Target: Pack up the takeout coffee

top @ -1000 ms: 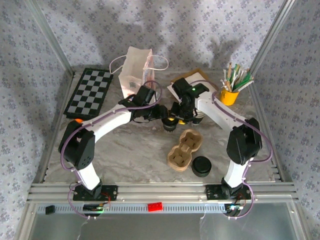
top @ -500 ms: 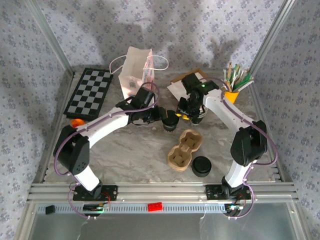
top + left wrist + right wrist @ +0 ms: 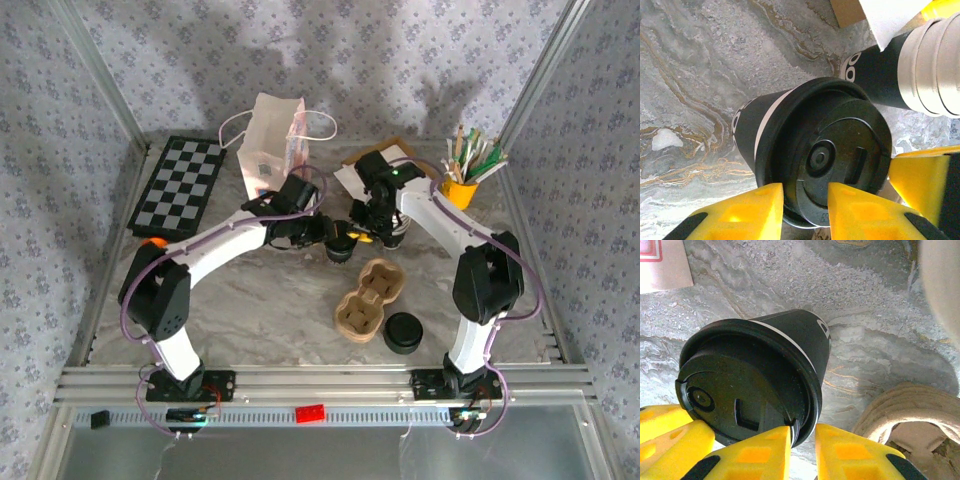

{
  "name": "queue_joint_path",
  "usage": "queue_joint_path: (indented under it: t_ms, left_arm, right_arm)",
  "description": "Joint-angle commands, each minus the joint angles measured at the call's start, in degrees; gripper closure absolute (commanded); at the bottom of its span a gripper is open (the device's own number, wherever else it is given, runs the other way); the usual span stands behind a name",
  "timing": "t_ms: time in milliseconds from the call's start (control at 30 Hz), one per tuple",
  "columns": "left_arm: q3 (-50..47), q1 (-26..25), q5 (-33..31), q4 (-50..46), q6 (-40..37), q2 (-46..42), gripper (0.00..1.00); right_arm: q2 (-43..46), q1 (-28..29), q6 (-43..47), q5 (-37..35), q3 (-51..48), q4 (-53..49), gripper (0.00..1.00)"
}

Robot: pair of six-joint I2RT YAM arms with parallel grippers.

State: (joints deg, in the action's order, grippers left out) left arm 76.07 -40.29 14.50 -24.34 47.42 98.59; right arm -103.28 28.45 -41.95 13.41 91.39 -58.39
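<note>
A black takeout coffee cup (image 3: 340,250) with a black lid (image 3: 840,155) stands at the table's middle. My left gripper (image 3: 328,234) comes at it from the left. In the left wrist view the left gripper (image 3: 805,210) is part open at the lid's near edge. My right gripper (image 3: 358,236) comes from the right, and in the right wrist view the right gripper (image 3: 802,452) is shut on the rim of the cup (image 3: 790,340). A second black cup (image 3: 875,75) with a pale ribbed end is just to the right. The brown cardboard cup carrier (image 3: 368,298) lies in front.
A loose black lid (image 3: 403,333) sits right of the carrier. A white paper bag (image 3: 272,140) stands at the back, a checkerboard (image 3: 180,185) at the far left, and a yellow holder of sticks (image 3: 462,185) at the back right. Paper sheets (image 3: 355,170) lie behind the cups.
The right gripper swung out to the right, then came back left onto the cup's rim. The left gripper and the cup stayed nearly in place.
</note>
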Motion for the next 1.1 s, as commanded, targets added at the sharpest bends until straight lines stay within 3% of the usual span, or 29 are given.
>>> queue_joint_path:
  t_ms: [0,267,733,900,1067]
  left_arm:
    - [1.87,-0.23,-0.79,-2.09,-1.11,0.78,0.71]
    - [2.67,-0.15,-1.43,-3.08,-2.02,0.99,0.71]
    - [6.07,-0.09,-3.59,-4.05,-4.76,2.27,0.70]
    - [3.76,0.15,-5.87,-4.23,-4.11,-1.33,0.70]
    - [-0.56,0.30,-3.56,-3.12,-0.96,-3.40,0.75]
  right_arm:
    - [-1.45,0.38,1.16,1.04,0.37,-1.68,0.80]
    - [0.43,0.73,0.89,-2.32,1.77,-4.16,0.80]
    - [2.78,2.13,0.66,-4.49,6.95,-6.99,0.71]
    - [-0.11,2.21,0.67,-4.54,10.80,-8.05,0.68]
    - [-6.05,2.23,4.18,-3.61,17.61,-10.04,0.63]
